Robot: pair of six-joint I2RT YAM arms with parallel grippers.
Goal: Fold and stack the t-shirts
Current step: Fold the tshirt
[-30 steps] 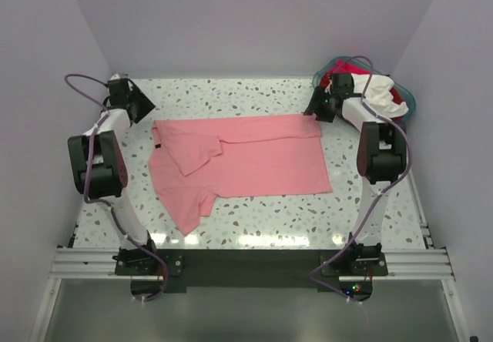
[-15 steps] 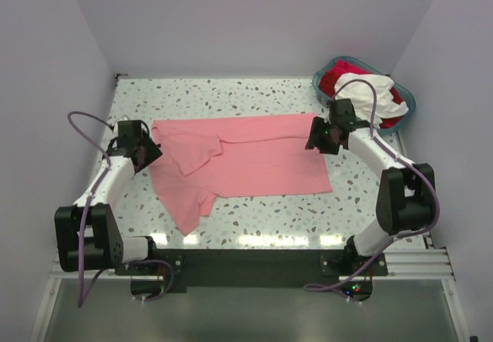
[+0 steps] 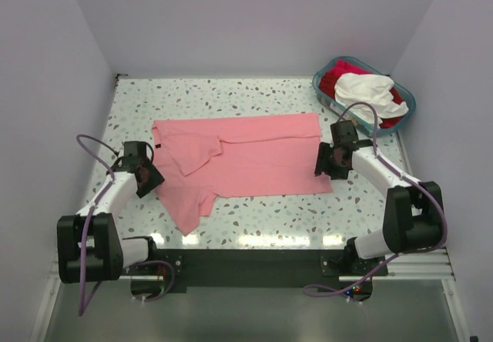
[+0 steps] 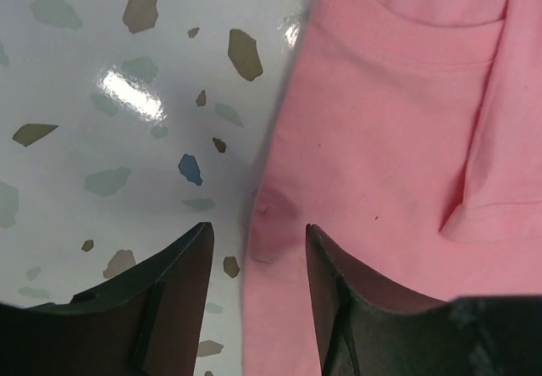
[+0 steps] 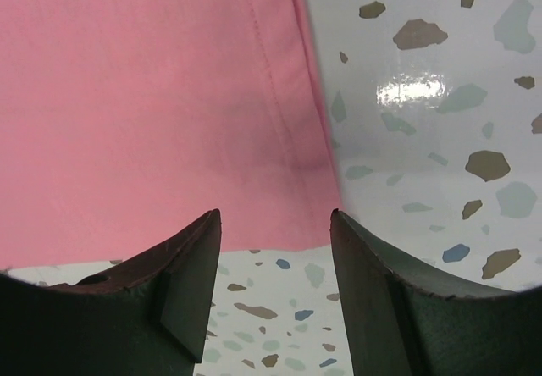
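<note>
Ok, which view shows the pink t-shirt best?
Top external: the pink t-shirt lies spread on the table, most of its outline visible. The left wrist view shows only a strip of its edge with a sleeve hem; the right wrist view shows only one hemmed corner.

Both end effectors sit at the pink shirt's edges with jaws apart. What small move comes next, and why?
Probably lower both and close on the cloth. The left end effector is open astride the left edge of the pink t-shirt, the right end effector open over its near right corner; neither holds anything, so a pinch must come before any fold.
</note>
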